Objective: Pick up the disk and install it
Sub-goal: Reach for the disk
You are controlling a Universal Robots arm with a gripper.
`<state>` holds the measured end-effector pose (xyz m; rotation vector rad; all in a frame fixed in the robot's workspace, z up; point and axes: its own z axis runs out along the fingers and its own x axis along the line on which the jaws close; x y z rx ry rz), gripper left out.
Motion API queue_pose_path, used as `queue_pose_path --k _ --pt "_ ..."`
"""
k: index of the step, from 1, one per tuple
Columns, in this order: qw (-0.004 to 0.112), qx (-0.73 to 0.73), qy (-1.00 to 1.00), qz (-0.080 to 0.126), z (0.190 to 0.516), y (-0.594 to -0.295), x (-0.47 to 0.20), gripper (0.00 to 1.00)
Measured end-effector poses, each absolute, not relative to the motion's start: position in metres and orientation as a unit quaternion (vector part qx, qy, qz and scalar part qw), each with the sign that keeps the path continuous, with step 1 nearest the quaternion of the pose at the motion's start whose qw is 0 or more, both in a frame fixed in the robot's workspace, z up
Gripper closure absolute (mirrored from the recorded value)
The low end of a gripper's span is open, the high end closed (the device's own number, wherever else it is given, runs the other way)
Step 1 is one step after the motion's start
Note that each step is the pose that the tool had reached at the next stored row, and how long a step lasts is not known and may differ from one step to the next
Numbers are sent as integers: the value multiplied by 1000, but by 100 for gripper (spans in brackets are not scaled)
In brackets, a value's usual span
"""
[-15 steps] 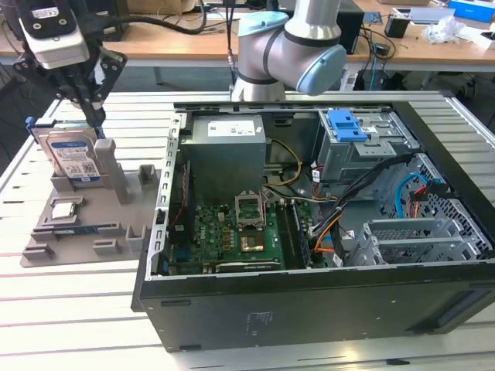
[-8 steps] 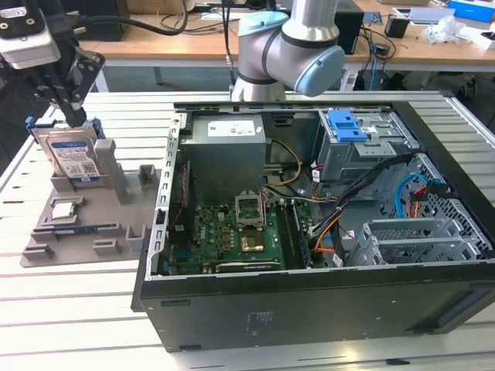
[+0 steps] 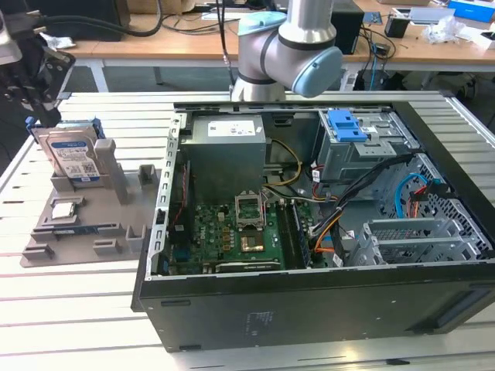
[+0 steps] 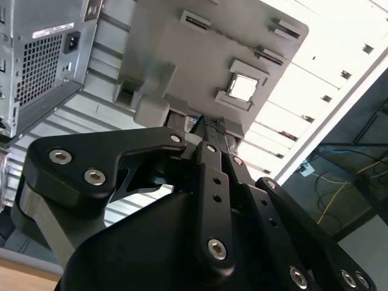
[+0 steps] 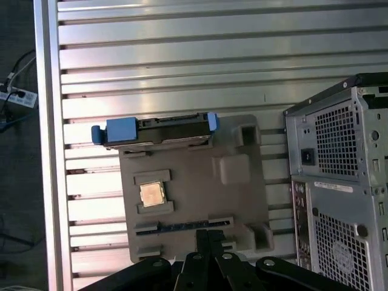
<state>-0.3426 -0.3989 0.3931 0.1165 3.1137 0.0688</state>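
Slatted aluminium tabletop carries a grey fixture tray; the disk stands on edge in a slot at one end. A square chip lies mid-tray. Over the tray the tool hangs narrow, fingertips together, holding nothing. An open computer case stands beside.

First wrist view: disk ahead of gripper edge-on, label hidden; gripper body and computer case cropped at edges.
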Motion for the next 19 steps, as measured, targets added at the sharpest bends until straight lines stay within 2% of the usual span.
queue_pose_path --k 19 --pt "13 37 999 22 393 -399 -434 89"
